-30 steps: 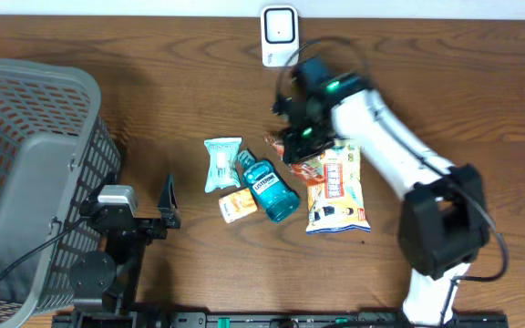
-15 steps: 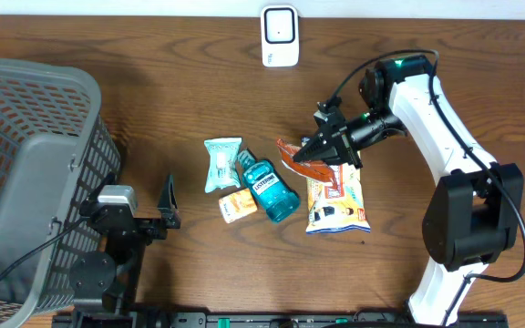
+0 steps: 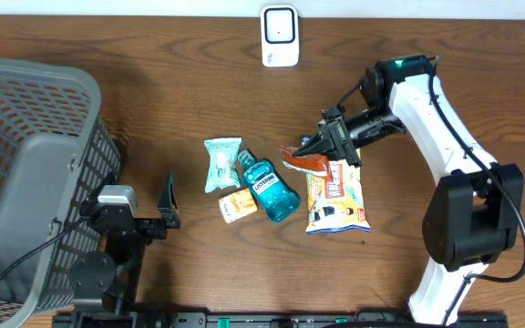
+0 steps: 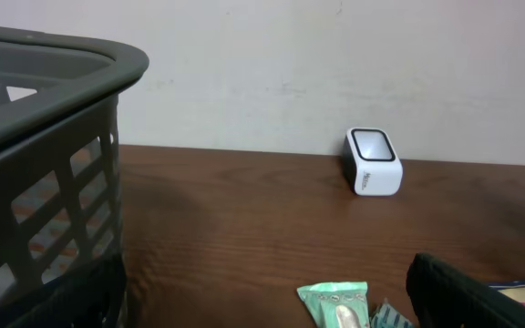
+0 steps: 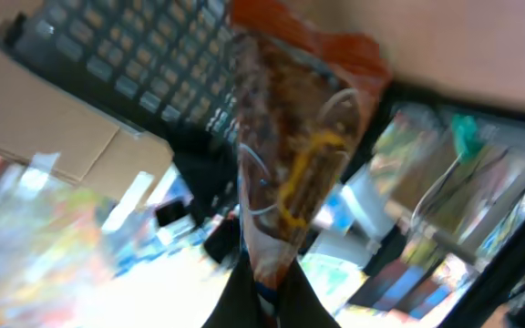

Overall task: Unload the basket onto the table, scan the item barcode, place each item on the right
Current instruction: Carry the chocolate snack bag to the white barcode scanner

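Right hand: we see the right hand [image 3: 322, 146] closed tight on one end of the packet [image 3: 304, 162]. In the wrist view its fingers [image 5: 229, 310] pinch the packet's bottom edge.
Packet: red-orange snack packet with a clear window. It sticks out left of the hand, tilted, over the far left corner of the bag [image 3: 335, 196]. We cannot tell if it touches the bag.
Packet place: right of centre over the counter [image 3: 153, 82], and well apart from the scanner.
Scanner: the white scanner [image 3: 280, 36] stands at the far edge of the counter by the wall. It is far and a bit left of the packet, with nothing beside it.
Left hand: the left hand [image 3: 167, 208] is parked near left with its jaws spread wide and nothing between them. One dark finger [image 4: 472, 296] shows low right in its wrist view.
Basket: the grey basket [image 3: 25, 137] sits at the left edge of the counter, just left of the left hand.
Bottle: a blue bottle [image 3: 267, 189] lies flat at centre, just left of the bag.
Pouch: a pale green pouch [image 3: 221, 162] lies just left of the bottle, touching its neck end.
Box: a small orange box [image 3: 237, 206] lies near the pouch, against the bottle's near left side.
Bag: a big yellow snack bag, flat on the counter, on the near side of the right hand.
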`<action>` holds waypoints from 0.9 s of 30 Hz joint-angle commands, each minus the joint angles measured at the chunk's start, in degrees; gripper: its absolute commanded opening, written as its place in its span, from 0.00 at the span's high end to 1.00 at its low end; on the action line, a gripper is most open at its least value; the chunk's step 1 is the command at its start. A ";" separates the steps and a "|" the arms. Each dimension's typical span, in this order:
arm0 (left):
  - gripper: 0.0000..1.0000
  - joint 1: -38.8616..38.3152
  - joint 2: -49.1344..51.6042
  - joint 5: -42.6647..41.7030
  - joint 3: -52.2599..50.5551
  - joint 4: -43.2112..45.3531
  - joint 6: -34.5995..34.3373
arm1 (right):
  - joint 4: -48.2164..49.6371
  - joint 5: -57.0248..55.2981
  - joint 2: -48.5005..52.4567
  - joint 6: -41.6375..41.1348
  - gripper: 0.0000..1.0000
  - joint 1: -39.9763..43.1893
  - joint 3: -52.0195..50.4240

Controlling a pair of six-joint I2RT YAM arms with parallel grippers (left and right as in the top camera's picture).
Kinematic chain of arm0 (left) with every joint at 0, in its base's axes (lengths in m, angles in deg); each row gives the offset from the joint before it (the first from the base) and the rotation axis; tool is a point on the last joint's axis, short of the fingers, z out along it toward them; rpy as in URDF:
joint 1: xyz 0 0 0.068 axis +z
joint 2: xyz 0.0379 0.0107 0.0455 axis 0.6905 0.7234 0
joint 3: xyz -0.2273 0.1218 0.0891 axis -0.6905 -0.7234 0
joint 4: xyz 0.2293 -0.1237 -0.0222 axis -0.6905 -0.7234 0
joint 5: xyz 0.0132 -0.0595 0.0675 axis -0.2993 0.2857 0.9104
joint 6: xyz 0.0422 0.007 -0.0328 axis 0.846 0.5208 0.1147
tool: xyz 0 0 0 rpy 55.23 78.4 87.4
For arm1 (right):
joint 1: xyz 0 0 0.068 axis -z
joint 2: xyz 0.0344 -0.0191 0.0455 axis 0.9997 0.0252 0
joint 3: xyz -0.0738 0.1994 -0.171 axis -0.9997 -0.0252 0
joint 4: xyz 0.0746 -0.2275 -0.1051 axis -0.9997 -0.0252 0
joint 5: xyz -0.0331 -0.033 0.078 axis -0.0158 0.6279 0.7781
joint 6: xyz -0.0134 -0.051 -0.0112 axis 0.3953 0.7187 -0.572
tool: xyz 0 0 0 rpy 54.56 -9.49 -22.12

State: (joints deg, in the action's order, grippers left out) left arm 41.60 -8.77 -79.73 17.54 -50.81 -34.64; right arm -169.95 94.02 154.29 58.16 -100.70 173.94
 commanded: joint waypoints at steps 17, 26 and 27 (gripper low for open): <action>0.02 0.13 -0.15 0.31 0.42 0.04 -0.09 | 53.27 -58.49 -0.76 -18.97 0.98 -2.71 0.55; 0.03 0.13 -0.15 0.33 0.42 0.04 -0.09 | 72.26 -74.95 0.68 -21.70 0.99 -6.43 0.55; 0.02 0.13 -0.15 0.33 0.42 0.04 -0.09 | 74.66 -76.26 1.11 -21.70 0.99 -6.75 0.55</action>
State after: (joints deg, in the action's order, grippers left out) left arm 41.60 -8.77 -79.73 17.54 -50.79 -34.64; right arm -98.63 26.98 154.53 38.11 -106.32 173.83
